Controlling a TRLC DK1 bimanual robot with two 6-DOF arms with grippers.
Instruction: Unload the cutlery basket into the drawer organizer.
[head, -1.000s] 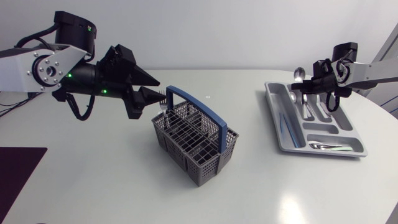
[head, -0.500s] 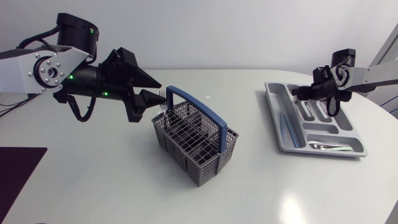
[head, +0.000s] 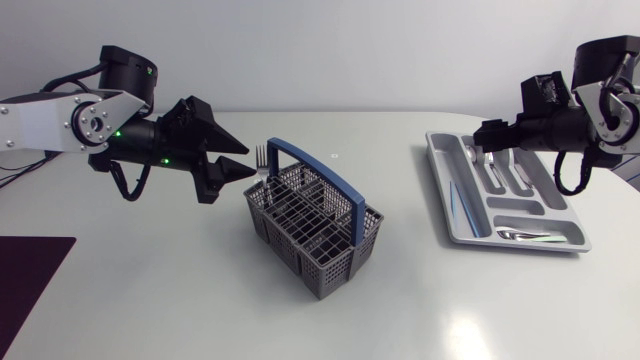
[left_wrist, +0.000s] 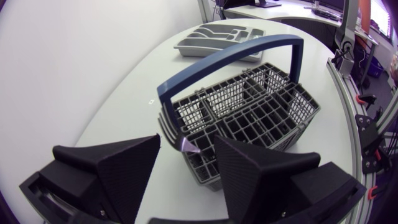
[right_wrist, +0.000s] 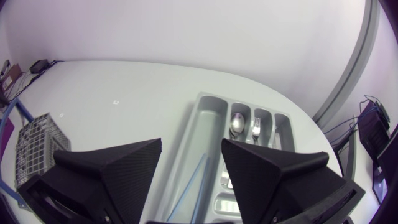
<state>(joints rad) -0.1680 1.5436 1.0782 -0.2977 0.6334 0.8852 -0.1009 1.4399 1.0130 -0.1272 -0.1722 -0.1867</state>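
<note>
At the left, the left arm (head: 75, 120) came in over the white table (head: 150, 290), and the left gripper (head: 246, 160) hung just beside the far left corner of the cutlery basket (head: 315, 225). Its two fingers stood wide apart. A fork (head: 262, 160) stood upright in that corner of the basket, tines up. In the left wrist view the fork's tip (left_wrist: 186, 146) appeared in the gap between the fingers, and neither finger touched it.

The grey basket, with its blue handle (head: 322, 178) upright, stood near the middle of the table, well apart from the drawer organizer (head: 441, 185).

At the right, the grey organizer lay flat on the table. The right gripper (head: 480, 137) hung above its far end, fingers apart and with nothing between them. In the right wrist view a spoon (right_wrist: 237, 124) and a second fork (right_wrist: 255, 129) lay in neighbouring narrow compartments, and a thin blue piece (right_wrist: 194, 179) lay in the long compartment. One more metal piece (head: 525, 236) lay in the near compartment.
</note>
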